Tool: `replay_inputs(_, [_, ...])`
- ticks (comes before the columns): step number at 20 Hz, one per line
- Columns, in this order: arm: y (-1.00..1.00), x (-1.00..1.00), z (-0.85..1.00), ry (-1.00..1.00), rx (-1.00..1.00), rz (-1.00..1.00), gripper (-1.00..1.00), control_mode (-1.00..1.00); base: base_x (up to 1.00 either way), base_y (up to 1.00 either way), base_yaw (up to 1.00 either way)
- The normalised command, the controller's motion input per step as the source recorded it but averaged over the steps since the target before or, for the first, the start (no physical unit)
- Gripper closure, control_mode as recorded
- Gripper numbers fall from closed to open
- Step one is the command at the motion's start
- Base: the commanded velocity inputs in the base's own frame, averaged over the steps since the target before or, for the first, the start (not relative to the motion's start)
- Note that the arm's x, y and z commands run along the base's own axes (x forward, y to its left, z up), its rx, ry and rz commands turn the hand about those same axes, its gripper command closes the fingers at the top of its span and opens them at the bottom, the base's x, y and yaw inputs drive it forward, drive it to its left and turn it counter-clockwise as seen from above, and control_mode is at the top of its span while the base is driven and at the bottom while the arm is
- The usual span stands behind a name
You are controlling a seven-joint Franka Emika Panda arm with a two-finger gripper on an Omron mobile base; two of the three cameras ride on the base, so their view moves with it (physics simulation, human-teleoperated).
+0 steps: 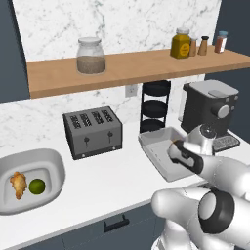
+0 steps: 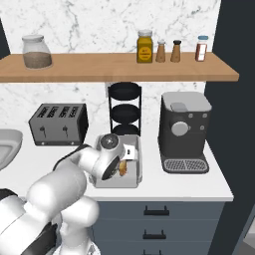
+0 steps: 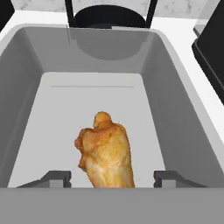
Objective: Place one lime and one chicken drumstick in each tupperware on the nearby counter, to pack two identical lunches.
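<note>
A golden-brown chicken drumstick (image 3: 106, 151) lies on the floor of the rectangular light-grey tupperware tray (image 3: 26, 87). The gripper (image 3: 106, 178) hangs over it, its fingertips (image 3: 56, 177) spread apart on either side. Beyond the tray's far wall stands the black round rack (image 3: 109, 16).

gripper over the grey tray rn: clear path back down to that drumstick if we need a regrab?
Probably yes. The gripper hangs open right above the chicken drumstick, which lies alone on the floor of the grey tray. Nothing sits between the fingertips and it.

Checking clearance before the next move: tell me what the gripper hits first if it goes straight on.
The drumstick lying between the open gripper's tips, then probably the grey tray's floor beneath it.
</note>
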Motion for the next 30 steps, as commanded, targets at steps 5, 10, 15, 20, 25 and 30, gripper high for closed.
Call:
replay_inputs(5, [0.0, -0.17, 0.4, -0.03, 0.0, 0.0, -1.0, -1.0, 0.0, 0.0, 0.0])
replay_inputs(10, [0.06, -1.0, 1.0, -0.05, -0.01, 0.0, -1.0, -1.0, 0.0, 0.0, 0.0])
replay_inputs(15, [0.52, -0.69, 1.0, 0.02, -0.05, 0.0, -1.0, -1.0, 0.0, 0.0, 0.0])
replay_inputs(20, [0.38, -0.34, 0.97, 0.0, -0.03, 0.0, -1.0, -1.0, 0.0, 0.0, 0.0])
replay_inputs(25, [0.26, -0.38, 0.78, -0.01, -0.01, 0.0, -1.0, -1.0, 0.0, 0.0, 0.0])
replay_inputs(30, [0.06, -0.5, 0.16, -0.04, -0.01, 0.0, -1.0, 1.0, -0.4, 0.0, 0.0])
